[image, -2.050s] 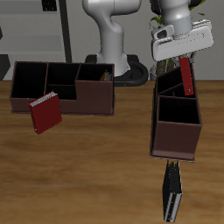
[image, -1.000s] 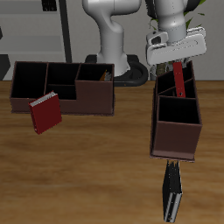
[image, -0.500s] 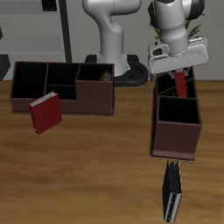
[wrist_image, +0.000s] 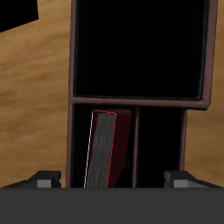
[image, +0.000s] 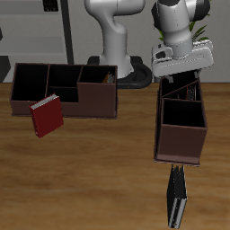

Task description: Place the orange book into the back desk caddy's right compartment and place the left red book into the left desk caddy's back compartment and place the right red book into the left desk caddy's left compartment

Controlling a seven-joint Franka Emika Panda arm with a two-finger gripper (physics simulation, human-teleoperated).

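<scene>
Books here are thin, stiff and light: pinch yours across the covers. Your gripper (image: pixel 182 79) hangs over the left caddy (image: pixel 182 135); jaw state unclear. A red book (wrist_image: pixel 107 149) stands inside.

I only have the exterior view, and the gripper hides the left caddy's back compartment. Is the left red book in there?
Observer: Yes. In the wrist view the left red book stands on edge inside the left caddy, close to one wall of that compartment.
Operator: Is the gripper holding it?
Observer: No. The gripper is open above it, and its fingertips sit wide apart, clear of the book on both sides.
</scene>
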